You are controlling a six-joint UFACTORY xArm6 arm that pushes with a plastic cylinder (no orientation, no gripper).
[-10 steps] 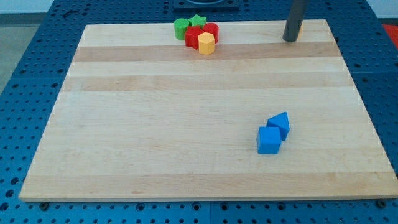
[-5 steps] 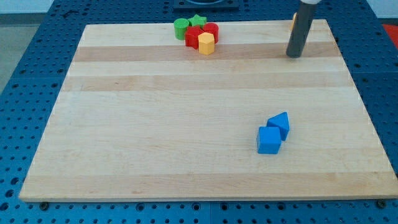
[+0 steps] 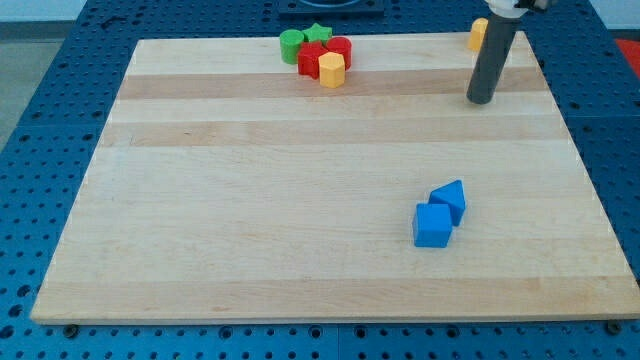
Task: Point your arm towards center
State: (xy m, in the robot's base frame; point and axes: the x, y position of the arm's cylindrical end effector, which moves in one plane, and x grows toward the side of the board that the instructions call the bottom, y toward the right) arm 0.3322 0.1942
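My tip (image 3: pixel 481 100) touches the wooden board (image 3: pixel 300 200) near its top right part. The dark rod rises from it to the view's top. An orange block (image 3: pixel 478 34) sits just behind the rod at the board's top right edge, partly hidden. A blue cube (image 3: pixel 433 225) and a blue wedge-shaped block (image 3: pixel 450 199) touch each other well below my tip, right of the board's middle. At the top centre a cluster holds a green cylinder (image 3: pixel 292 44), a green star (image 3: pixel 319 34), red blocks (image 3: pixel 327 51) and a yellow hexagonal block (image 3: pixel 331 69).
The board lies on a blue perforated table (image 3: pixel 40 100). A dark object (image 3: pixel 330 8) stands beyond the board's top edge.
My tip has slid down the view from near the orange block at the top edge, and slightly right. The orange block is now more exposed. No block moved.
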